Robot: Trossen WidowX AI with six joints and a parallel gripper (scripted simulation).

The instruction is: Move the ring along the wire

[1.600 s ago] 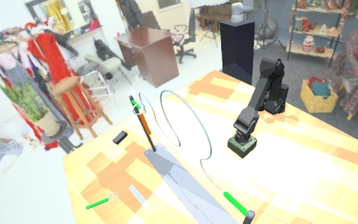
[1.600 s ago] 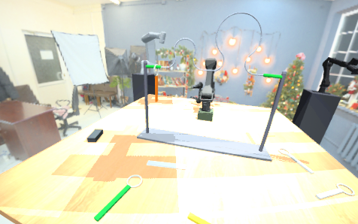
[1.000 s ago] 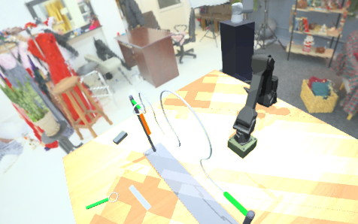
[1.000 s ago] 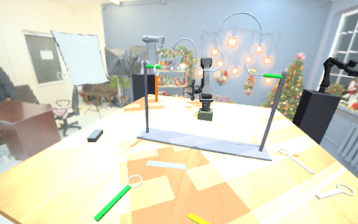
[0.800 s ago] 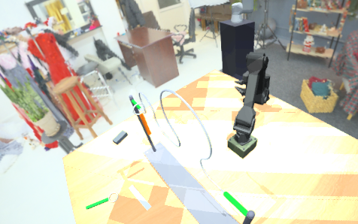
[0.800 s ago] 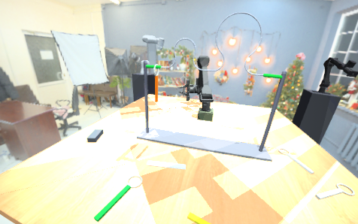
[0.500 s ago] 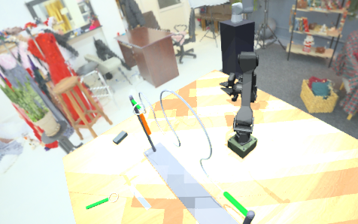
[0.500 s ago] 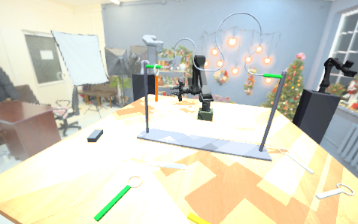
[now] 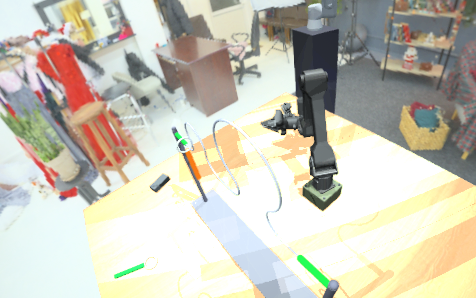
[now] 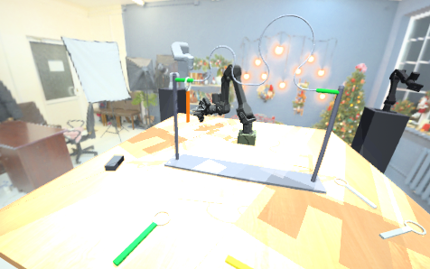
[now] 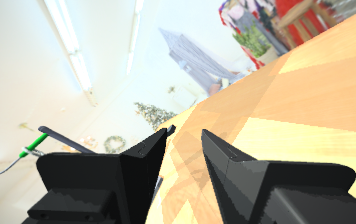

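Observation:
The ring (image 9: 178,146) (image 10: 188,85) hangs around the green part (image 9: 181,138) (image 10: 182,80) (image 11: 35,144) beside one post (image 9: 201,190) (image 10: 176,122). Its orange handle (image 9: 193,165) (image 10: 188,106) points down, roughly along the post; it does not show in the wrist view. My gripper (image 9: 265,123) (image 10: 197,113) (image 11: 184,132) is partly open with nothing between its fingers. It is on the robot's side of the wire, apart from the handle. The thin grey wire (image 9: 280,192) (image 10: 287,15) loops to the other green part (image 9: 313,271) (image 10: 327,91) by the second post (image 10: 326,135).
The posts stand on a grey base (image 9: 235,235) (image 10: 244,172). A black block (image 9: 160,182) (image 10: 115,162) lies beyond the ring's post. A green-handled ring (image 9: 129,271) (image 10: 135,244), a white-handled one (image 10: 361,197), a grey-handled one (image 10: 395,232) and a yellow piece (image 10: 237,262) lie on the table.

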